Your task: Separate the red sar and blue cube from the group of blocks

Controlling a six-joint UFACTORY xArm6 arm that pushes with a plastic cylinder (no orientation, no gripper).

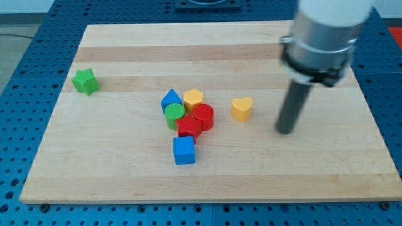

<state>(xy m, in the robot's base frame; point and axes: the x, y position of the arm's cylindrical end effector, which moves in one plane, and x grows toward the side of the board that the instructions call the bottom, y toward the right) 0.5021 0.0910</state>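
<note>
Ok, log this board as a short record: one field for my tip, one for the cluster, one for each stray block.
tip: my tip on the board, right of the yellow heart, touching no block
cluster: blue block, yellow hexagon, green cylinder, red cylinder, red star, packed together
blue cube: just below the red star
yellow heart: apart, right of the cluster
green star: alone, far left

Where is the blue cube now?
The blue cube lies at the bottom of the cluster, below centre in the camera view, just under the red star. My tip is far to its right.
</note>
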